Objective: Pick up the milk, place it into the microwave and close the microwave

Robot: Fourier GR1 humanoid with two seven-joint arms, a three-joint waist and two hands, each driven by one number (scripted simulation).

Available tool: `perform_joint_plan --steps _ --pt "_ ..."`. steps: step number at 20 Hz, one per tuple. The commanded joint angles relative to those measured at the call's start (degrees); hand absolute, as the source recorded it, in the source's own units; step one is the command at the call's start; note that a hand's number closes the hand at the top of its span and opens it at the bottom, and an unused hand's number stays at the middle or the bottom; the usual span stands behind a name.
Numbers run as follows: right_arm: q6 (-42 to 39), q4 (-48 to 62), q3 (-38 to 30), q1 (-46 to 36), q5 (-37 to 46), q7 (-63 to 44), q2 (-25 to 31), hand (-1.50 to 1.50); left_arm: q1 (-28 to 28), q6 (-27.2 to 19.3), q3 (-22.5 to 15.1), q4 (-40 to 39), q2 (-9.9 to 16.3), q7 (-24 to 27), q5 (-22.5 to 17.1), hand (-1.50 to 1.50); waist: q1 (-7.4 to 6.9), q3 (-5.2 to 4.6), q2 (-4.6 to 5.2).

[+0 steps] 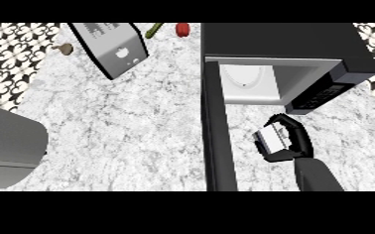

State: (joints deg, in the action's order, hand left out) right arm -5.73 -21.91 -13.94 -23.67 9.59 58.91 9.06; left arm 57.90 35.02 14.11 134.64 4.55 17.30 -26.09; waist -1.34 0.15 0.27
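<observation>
My right hand (294, 140) hovers over the counter just in front of the open microwave (282, 42), fingers and thumb curled round a small white milk carton (273, 138). The carton is partly hidden by the hand. The microwave's white cavity (249, 82) faces me, with a round plate inside. Its dark door (218, 134) stands swung open, reaching toward me at the left of the hand. The black control panel (322, 94) lies just beyond the hand. My left hand does not show.
A grey toaster (110, 47) stands at the back left. Beside it lie a green vegetable (154, 29), a red one (182, 29) and a small brown object (64, 48). A grey rounded appliance (21, 151) sits at the left edge.
</observation>
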Motion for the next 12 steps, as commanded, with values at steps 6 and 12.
perform_joint_plan --steps 6,12 --pt "2.39 0.72 -1.55 -8.64 -0.41 -2.50 2.74 1.50 0.12 -0.42 1.09 5.64 0.53 -2.35 -7.71 -1.50 -0.11 -0.05 -0.01" --pt "5.18 4.99 -2.42 -16.78 0.00 -7.89 3.83 1.50 -2.28 -0.12 2.19 2.65 1.82 -2.64 -8.44 -1.50 -1.11 -0.02 0.32"
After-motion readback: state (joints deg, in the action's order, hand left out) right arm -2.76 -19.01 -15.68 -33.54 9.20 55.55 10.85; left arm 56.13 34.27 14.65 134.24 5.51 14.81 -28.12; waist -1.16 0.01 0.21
